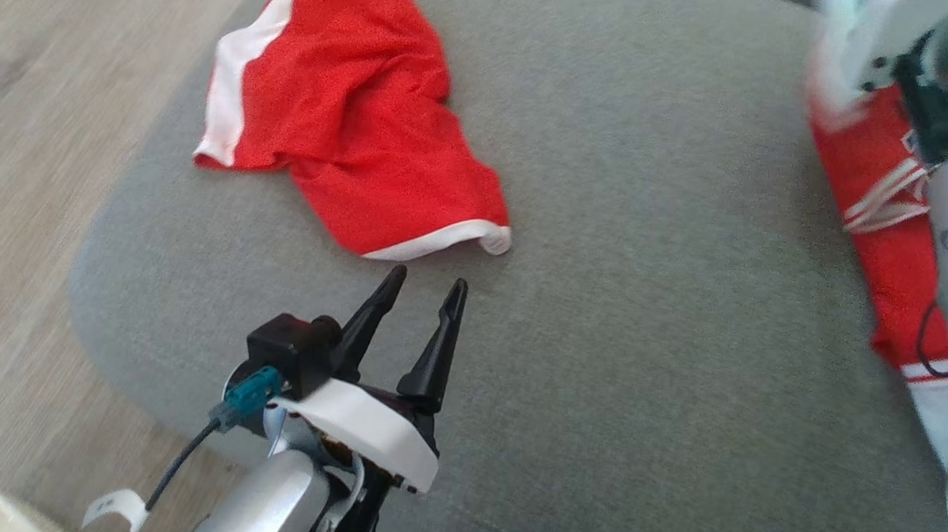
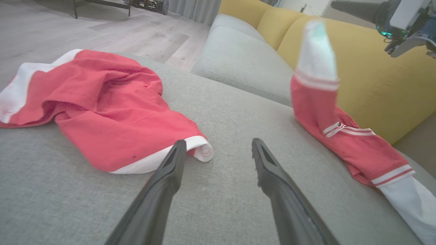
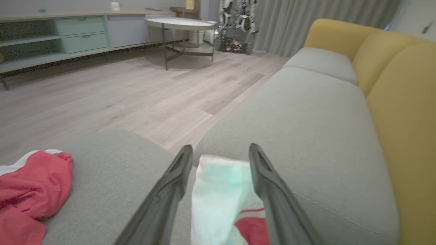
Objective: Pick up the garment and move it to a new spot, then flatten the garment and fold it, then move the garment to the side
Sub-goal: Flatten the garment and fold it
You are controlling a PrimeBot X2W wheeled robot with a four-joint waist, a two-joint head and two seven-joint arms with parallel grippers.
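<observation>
A living room with a pale wood floor (image 1: 13,121); the work lies on a grey woven sofa seat (image 1: 653,320) with yellow backrests (image 3: 402,102).

The garment (image 1: 894,213) is stretched along the seat's right edge, next to the backrest. It is red knit cloth with thin white stripes at the bands and a white sleeve end. In the left wrist view one end of it (image 2: 344,143) stands up off the seat, its white tip blurred, while the rest lies flat and runs to a white cuff at the seat's edge. The right gripper (image 3: 219,149) has its fingers (image 3: 177,183) parted, with that white end (image 3: 221,194) lying in the gap. I cannot tell whether either pad touches the cloth.

The left gripper (image 1: 427,279) hovers over the bare middle of the seat, its long, dark, tapering fingers (image 2: 163,183) spread wide and holding nothing. Their tips are just short of a crumpled red piece (image 1: 349,112).

That piece has broad white trim, is rumpled into soft folds, and sits toward the seat's far left corner, well apart from the garment.

Across the floor stand a round table (image 3: 184,23) on thin legs, a low sideboard (image 3: 68,34) with pale green drawers, and grey curtains (image 3: 306,20).
</observation>
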